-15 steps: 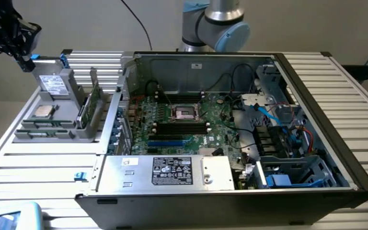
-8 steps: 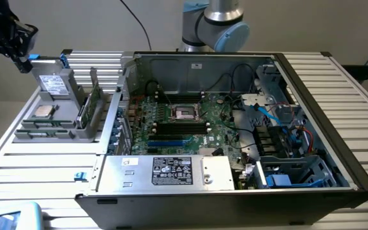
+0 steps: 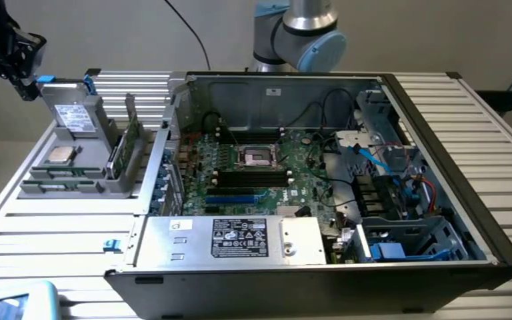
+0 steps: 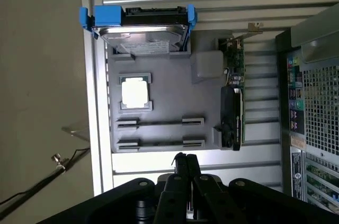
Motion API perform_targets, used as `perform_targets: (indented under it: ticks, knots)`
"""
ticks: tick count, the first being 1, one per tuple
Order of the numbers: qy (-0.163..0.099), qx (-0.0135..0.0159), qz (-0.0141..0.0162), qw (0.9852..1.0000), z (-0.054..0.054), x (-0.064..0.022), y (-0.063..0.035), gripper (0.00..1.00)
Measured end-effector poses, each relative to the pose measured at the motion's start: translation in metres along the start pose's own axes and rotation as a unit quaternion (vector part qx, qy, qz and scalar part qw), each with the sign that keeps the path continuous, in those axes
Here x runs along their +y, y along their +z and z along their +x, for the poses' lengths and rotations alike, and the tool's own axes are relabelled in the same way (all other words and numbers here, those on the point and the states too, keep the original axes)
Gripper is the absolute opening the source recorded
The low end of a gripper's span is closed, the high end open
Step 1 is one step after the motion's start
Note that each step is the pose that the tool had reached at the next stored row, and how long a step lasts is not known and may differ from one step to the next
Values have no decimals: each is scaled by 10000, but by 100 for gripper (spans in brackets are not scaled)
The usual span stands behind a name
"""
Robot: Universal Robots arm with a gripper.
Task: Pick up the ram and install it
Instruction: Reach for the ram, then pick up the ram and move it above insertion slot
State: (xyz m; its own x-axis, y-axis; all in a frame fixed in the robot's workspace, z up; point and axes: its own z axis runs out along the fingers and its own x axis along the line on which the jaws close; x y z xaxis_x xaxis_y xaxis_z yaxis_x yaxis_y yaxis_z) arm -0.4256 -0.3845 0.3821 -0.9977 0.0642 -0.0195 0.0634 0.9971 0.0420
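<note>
The ram stands on edge in a slot of the grey parts tray, at the exterior view's left beside the open computer case. From the wrist it reads as a thin dark line between two grey clips, and a second such line lies parallel to it. My gripper hangs high above the tray's near side, over the ram slots. Its black fingers are pressed together, shut, with nothing between them.
The tray also carries a hard drive in a blue bracket, a square silver processor and a taller green card. In the open case the motherboard's black memory slots lie above and below the processor socket. Cables crowd the case's right side.
</note>
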Motion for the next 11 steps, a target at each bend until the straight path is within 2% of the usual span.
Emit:
perform_targets:
  ticks: [11]
  knots:
    - [0, 0, 0, 10000, 1, 1, 0, 11]
